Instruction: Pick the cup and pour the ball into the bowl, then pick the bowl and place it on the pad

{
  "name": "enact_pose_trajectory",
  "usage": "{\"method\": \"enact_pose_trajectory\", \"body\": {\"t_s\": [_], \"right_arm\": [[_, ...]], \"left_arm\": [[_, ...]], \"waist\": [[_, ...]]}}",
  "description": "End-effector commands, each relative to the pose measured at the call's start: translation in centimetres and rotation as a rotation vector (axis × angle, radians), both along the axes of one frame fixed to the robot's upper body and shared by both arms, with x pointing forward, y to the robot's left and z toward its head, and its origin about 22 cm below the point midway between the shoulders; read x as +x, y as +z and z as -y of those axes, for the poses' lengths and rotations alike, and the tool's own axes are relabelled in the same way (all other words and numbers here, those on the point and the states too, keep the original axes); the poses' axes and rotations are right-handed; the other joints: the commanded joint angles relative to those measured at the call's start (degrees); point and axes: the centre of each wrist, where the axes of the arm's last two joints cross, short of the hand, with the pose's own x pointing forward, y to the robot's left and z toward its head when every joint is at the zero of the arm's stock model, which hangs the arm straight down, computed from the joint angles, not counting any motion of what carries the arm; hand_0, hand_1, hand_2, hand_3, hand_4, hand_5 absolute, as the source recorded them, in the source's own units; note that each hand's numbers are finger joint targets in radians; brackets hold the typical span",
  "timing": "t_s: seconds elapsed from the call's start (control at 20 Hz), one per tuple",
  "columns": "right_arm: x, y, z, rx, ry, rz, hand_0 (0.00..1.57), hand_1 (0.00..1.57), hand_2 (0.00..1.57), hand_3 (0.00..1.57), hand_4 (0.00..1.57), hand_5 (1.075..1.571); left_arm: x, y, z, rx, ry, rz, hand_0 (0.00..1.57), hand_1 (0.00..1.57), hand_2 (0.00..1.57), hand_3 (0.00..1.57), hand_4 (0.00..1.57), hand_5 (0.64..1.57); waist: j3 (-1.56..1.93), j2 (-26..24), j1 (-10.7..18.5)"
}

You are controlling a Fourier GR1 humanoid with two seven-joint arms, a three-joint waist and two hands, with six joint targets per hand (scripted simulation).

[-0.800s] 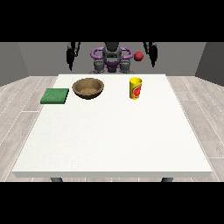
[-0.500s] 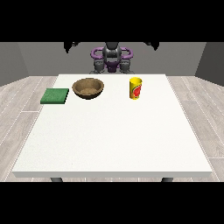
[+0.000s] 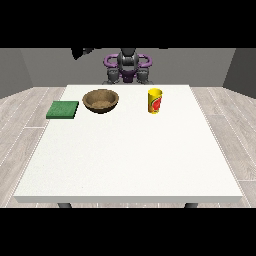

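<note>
A yellow cup (image 3: 155, 100) with a red mark stands upright on the white table (image 3: 130, 155), right of centre at the back. No ball shows. A brown wooden bowl (image 3: 101, 100) sits to the cup's left, and a flat green pad (image 3: 63, 109) lies left of the bowl. The robot's torso (image 3: 128, 65) is behind the table's far edge with both arms raised. The hand at the view's left (image 3: 81, 51) is a dark shape high up, far above the bowl and touching nothing. The hand at the view's right is out of the picture.
Cup, bowl and pad all stand in a row along the table's far part. Grey floor boards surround the table on every side, and a grey wall stands behind the robot.
Both arms have swung upward and outward, so the hands sit at or beyond the top edge. A small red ball seen beside the hand at the view's right 0.8 s ago no longer shows.
</note>
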Motion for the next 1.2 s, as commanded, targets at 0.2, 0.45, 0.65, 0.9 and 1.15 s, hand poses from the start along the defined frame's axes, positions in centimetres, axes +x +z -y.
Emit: {"method": "enact_pose_trajectory", "body": {"t_s": [0.2, 0.45, 0.65, 0.9, 1.15], "right_arm": [[3.5, 1.1, -2.5, 0.009, 0.059, 0.176, 0.00, 0.00, 0.00, 0.00, 0.00, 1.562], [5.4, 1.6, -0.7, -0.003, 0.096, 0.273, 0.00, 0.00, 0.00, 0.00, 0.00, 1.563], [7.2, 3.1, -0.7, -0.003, 0.120, 0.267, 0.00, 0.00, 0.00, 0.00, 0.00, 1.560], [7.7, 3.3, 2.8, -0.030, 0.133, 0.302, 0.00, 0.00, 0.00, 0.00, 0.00, 1.561], [8.1, 1.1, 3.6, -0.002, 0.118, 0.264, 0.00, 0.00, 0.00, 0.00, 0.00, 1.562]], "left_arm": [[4.0, 3.0, -3.0, 0.096, 0.012, 0.218, 0.00, 0.00, 0.00, 0.00, 0.00, 1.384], [7.1, 3.8, -4.3, 0.162, 0.060, 0.310, 0.00, 0.00, 0.00, 0.00, 0.00, 1.296], [9.3, 1.8, -4.4, 0.203, 0.101, 0.290, 0.00, 0.00, 0.00, 0.00, 0.00, 1.255], [10.2, -1.4, -5.2, 0.219, 0.114, 0.287, 0.00, 0.00, 0.00, 0.00, 0.00, 1.250], [11.8, -3.3, -4.3, 0.226, 0.133, 0.270, 0.00, 0.00, 0.00, 0.00, 0.00, 1.236]], "waist": [[-0.08, 13.5, -0.6], [-0.07, 22.1, -2.3], [-0.09, 22.3, -4.3], [-0.09, 23.5, -5.9], [-0.09, 21.4, -6.0]]}}
